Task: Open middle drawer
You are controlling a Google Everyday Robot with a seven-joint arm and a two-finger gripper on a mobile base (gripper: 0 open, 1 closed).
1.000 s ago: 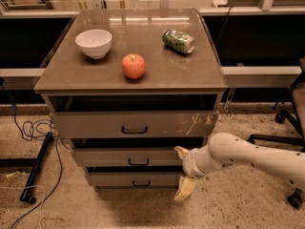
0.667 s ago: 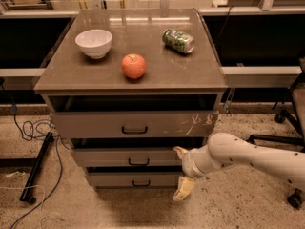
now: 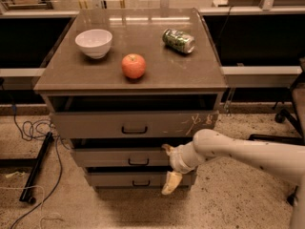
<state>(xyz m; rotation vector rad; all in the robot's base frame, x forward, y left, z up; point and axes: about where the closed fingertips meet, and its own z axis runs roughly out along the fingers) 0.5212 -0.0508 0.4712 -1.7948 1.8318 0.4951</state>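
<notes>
The middle drawer point(image 3: 109, 156) is the second of three in the grey-brown cabinet, with a small black handle point(image 3: 138, 162) at its centre. My gripper point(image 3: 169, 166) is at the right part of this drawer's front, just right of the handle. Its fingers are spread apart, one point(image 3: 167, 148) at the drawer's top edge and one point(image 3: 172, 182) hanging down over the bottom drawer point(image 3: 119, 179). It holds nothing. My white arm point(image 3: 238, 151) reaches in from the right.
The top drawer point(image 3: 95, 124) has white scratches at its right end and a dark gap above it. On the cabinet top point(image 3: 66, 75) are a white bowl point(image 3: 94, 42), a red apple point(image 3: 134, 66) and a green can point(image 3: 178, 40) lying on its side. Cables point(image 3: 33, 128) lie on the floor at left; a chair base point(image 3: 286, 116) stands at right.
My gripper and wrist have shifted a little to the left along the middle drawer's front, closer to the handle. The drawers and the things on top have not moved.
</notes>
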